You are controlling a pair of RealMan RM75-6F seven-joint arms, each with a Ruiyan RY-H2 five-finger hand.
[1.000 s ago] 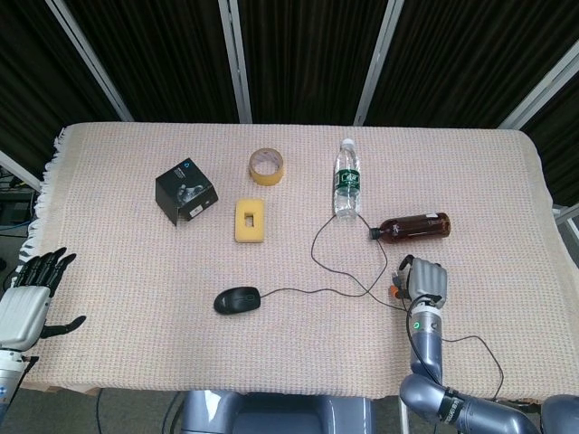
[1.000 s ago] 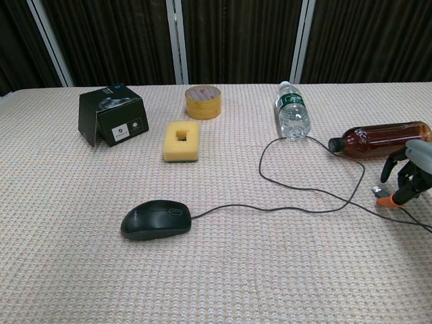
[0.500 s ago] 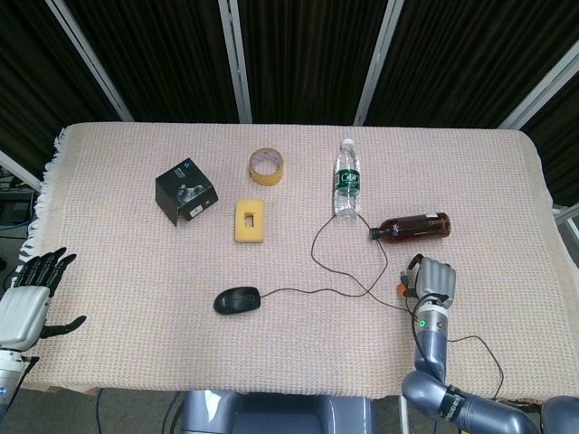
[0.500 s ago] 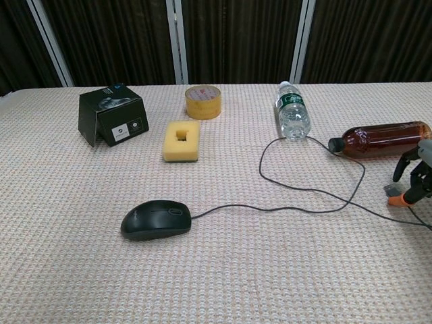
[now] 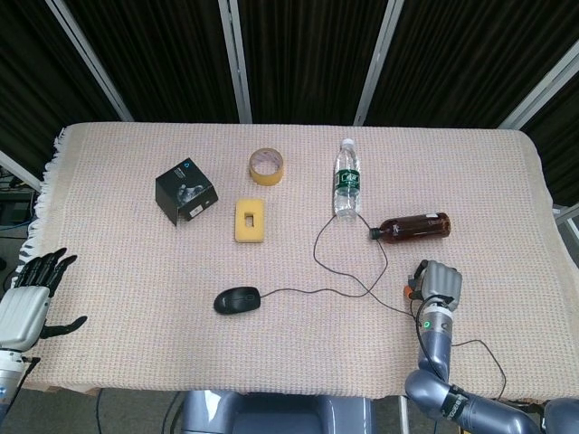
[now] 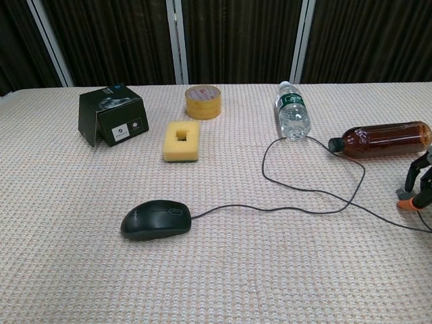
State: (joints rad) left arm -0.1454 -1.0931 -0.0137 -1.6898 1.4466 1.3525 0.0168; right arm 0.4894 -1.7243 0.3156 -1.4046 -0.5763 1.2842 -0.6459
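My right hand (image 5: 438, 282) is at the table's near right; only its dark fingers (image 6: 420, 181) show at the chest view's right edge. It pinches the orange plug (image 6: 405, 203) at the end of the mouse cable (image 6: 270, 208). The cable loops back past a lying brown bottle (image 5: 414, 225) and runs to the black mouse (image 5: 237, 299) near the front centre. My left hand (image 5: 27, 303) hangs off the table's near left corner, fingers spread, holding nothing.
A clear water bottle (image 5: 346, 190) lies behind the cable loop. A yellow sponge (image 5: 250, 221), a tape roll (image 5: 267, 165) and a black box (image 5: 185, 191) sit at the back left. The woven cloth (image 5: 118, 271) covers the table.
My right hand has moved right and nearer the front edge with the plug, dragging the cable's end along. The mouse, the bottles and the left hand have not moved.
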